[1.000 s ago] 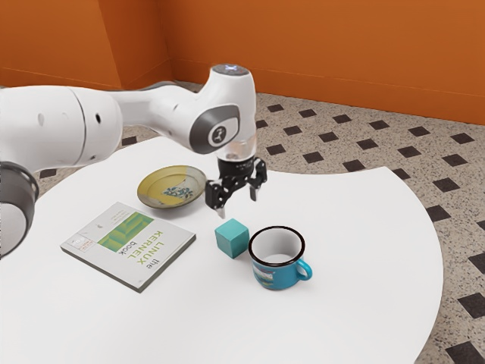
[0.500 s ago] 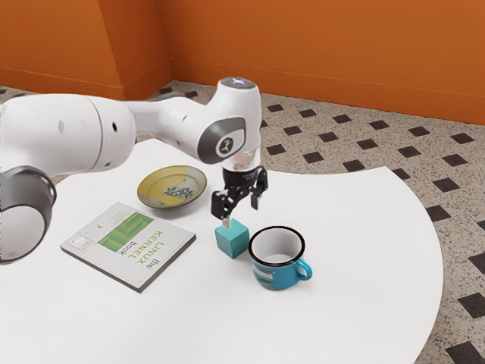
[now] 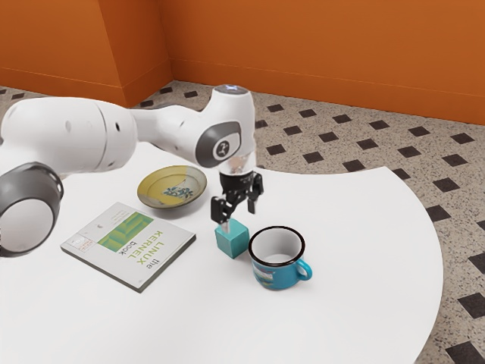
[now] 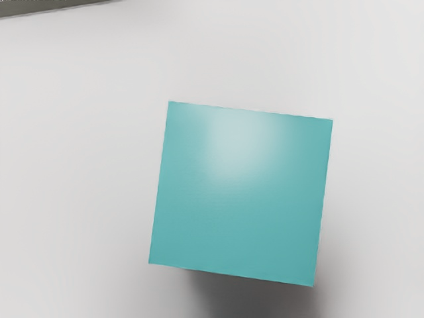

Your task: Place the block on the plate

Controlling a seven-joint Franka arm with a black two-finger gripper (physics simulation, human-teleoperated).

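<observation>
From the exterior view's left, the white arm [image 3: 68,135] reaches in over the white table [image 3: 364,227], with its dark grey joint low at that side. Next comes the book [image 3: 155,235], lying flat with its cover up, pale with a green picture and the words "the LINUX KERNEL book", which run upside down and slanted as seen from there. Beyond the book and a little further right is the plate [image 3: 153,194], a shallow round dish, partly yellow and partly greyish, with a blue-grey plant pattern near its middle. Then comes the black tool [image 3: 239,217], pointing down at the end of the arm, its two fingers spread and grasping nothing. It is over the block [image 3: 233,241], a teal cube resting on the table between the book and the mug [image 3: 278,268], apart from the plate. One fingertip overlaps the block's top in the exterior view; whether they touch cannot be told. The wrist view looks down on the block's square top, with a soft shine on it and shadow on the table along one side. Just beside the block is the mug, upright, blue outside and white inside, with a black rim and its handle towards the exterior view's right.
</observation>
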